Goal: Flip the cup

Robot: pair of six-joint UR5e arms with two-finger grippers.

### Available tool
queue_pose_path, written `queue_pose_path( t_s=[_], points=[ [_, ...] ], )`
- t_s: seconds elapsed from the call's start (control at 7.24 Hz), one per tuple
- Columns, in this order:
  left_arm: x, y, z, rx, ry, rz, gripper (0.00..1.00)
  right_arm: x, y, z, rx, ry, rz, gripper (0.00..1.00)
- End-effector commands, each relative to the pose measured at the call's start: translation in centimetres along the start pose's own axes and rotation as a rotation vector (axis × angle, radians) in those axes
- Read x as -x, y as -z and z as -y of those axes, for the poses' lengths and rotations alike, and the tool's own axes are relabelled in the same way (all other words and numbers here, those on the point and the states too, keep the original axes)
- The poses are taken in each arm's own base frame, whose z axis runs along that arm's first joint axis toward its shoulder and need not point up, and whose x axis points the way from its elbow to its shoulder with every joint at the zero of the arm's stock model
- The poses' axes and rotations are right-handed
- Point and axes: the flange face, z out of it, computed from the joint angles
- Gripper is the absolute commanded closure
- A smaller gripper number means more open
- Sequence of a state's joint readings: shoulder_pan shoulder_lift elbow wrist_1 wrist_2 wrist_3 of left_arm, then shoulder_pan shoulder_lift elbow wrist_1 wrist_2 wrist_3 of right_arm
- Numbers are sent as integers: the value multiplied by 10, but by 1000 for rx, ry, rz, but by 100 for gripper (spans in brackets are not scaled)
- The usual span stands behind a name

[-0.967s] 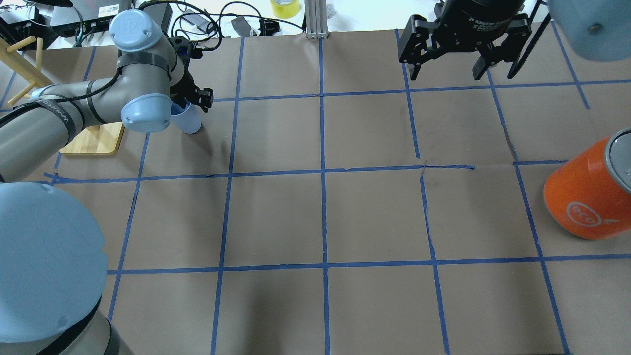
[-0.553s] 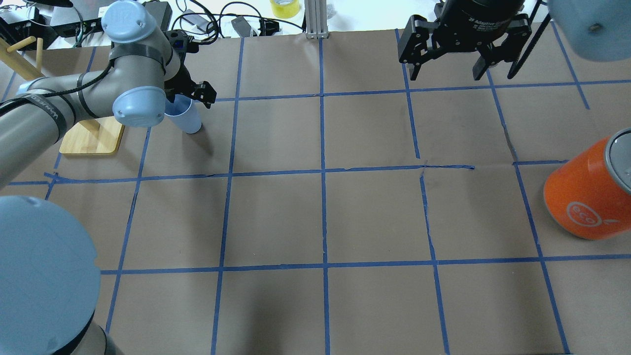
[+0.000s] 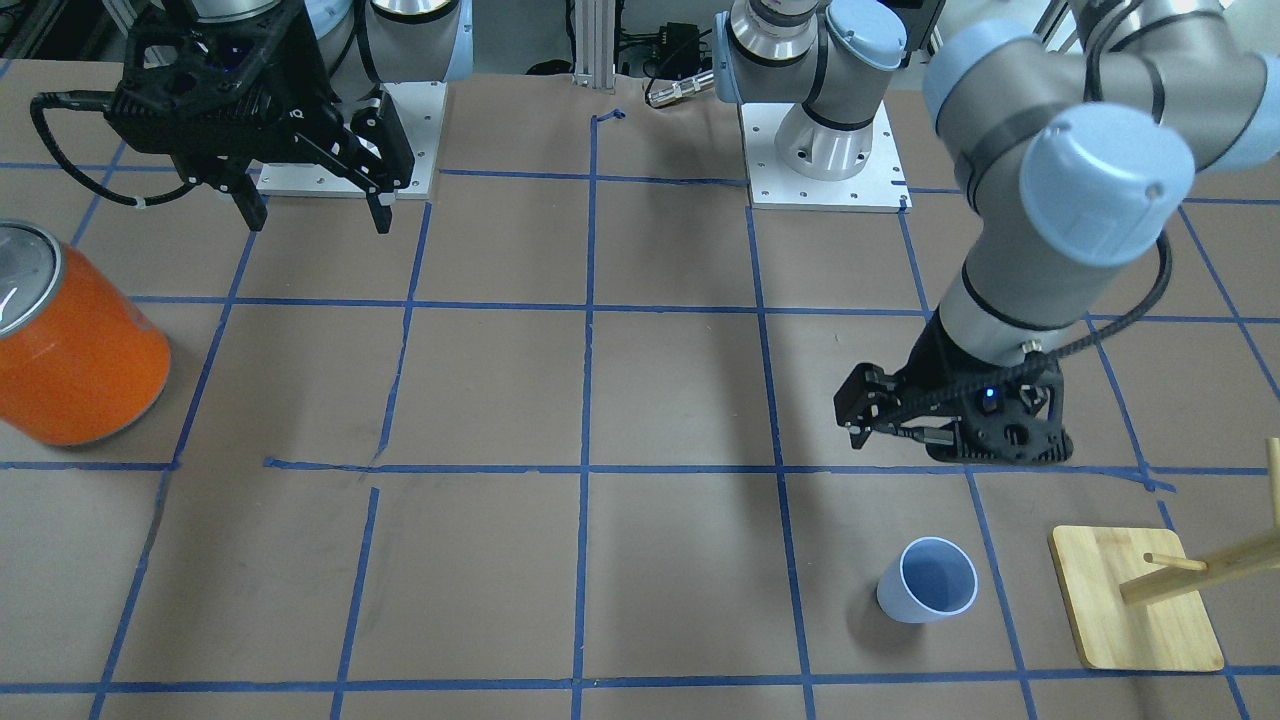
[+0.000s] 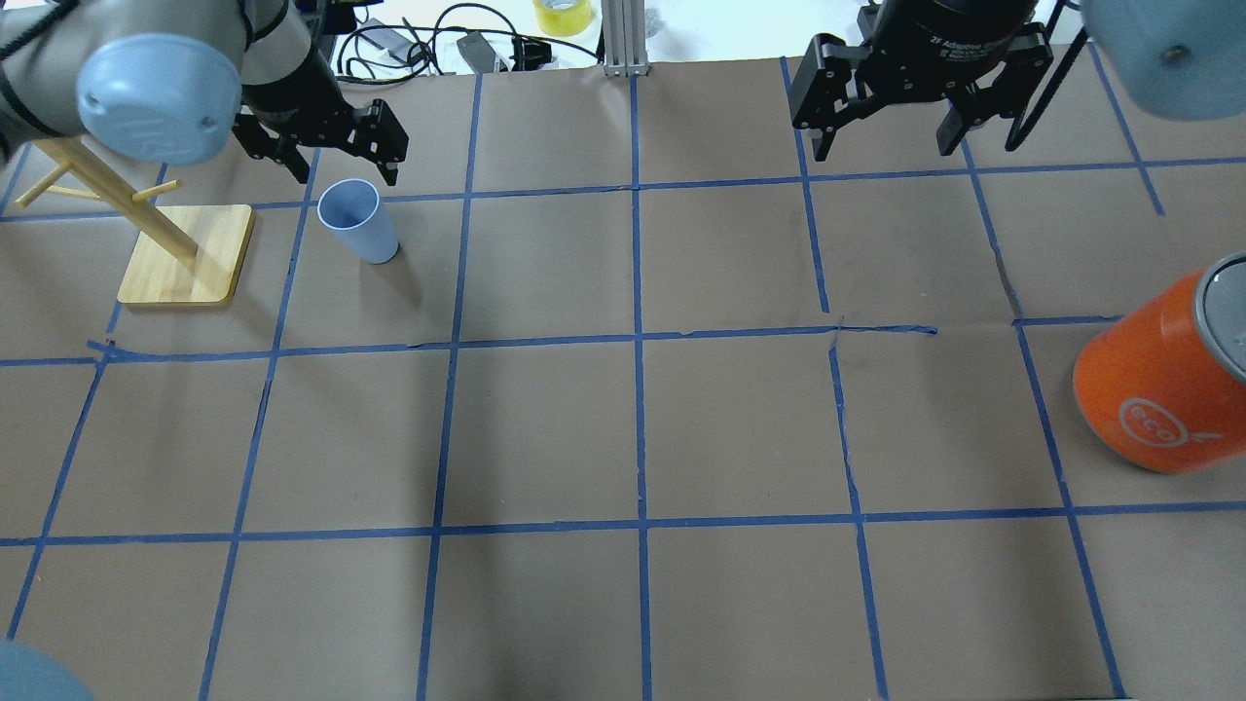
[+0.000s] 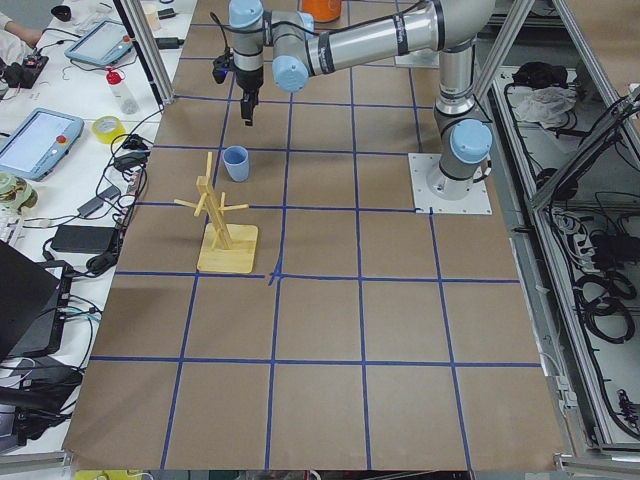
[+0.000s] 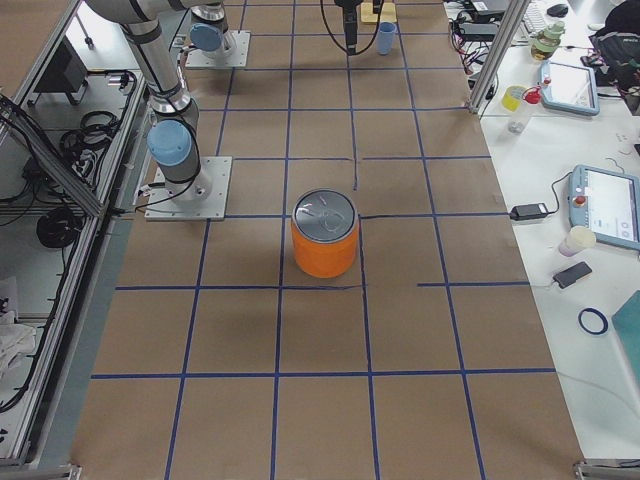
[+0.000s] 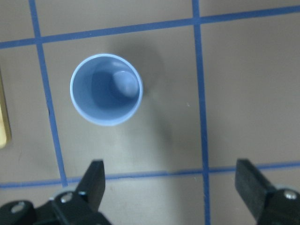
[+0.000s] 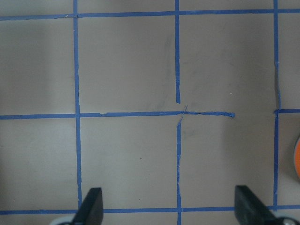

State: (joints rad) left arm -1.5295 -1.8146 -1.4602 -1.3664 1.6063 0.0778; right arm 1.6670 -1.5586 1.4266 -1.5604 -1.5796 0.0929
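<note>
So from where I stood, the cup point(image 4: 357, 220) was standing mouth-up on the table point(image 4: 633, 419), long axis vertical, totally free of the robot. The left gripper point(image 4: 334, 156) hung above it with its jaws spread wide and nothing between them. Seen from that gripper's own camera, the cup sat just ahead of the fingertips point(image 7: 94, 180) and a bit off toward one finger's side rather than centred in the gap. If it needed grabbing again, I'd guess the gripper had to come straight down and shift forward a touch.

The left arm was clearly the closer one. The right gripper point(image 4: 884, 102) was well apart, hanging over bare table, also spread open and holding nothing.

Readable stuff: the right gripper's body had "2F Adaptive" printed on it, rest cut off. The orange can point(image 4: 1158, 375) had an "eco" logo. Cup itself was plain, no markings.
</note>
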Motion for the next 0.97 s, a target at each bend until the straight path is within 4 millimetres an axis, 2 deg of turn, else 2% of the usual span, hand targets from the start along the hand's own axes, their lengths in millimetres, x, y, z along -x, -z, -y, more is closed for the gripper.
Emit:
queue_pose_path(
  t_s=[0.0,0.14,0.28,0.41,0.83],
  points=[
    [-24,72,-52,-1,44,-3,0,0,0,0,-1,3,1,0],
    [-40,89,-75,-25,16,-4,0,0,0,0,-1,-8,3,0],
    [-47,104,-89,-56,2,-2,0,0,0,0,-1,-9,3,0],
    [-46,119,-101,-84,-3,17,0,0,0,0,-1,-12,3,0],
    [-43,118,-111,-70,8,6,0,1,0,0,-1,-11,4,0]
  ],
)
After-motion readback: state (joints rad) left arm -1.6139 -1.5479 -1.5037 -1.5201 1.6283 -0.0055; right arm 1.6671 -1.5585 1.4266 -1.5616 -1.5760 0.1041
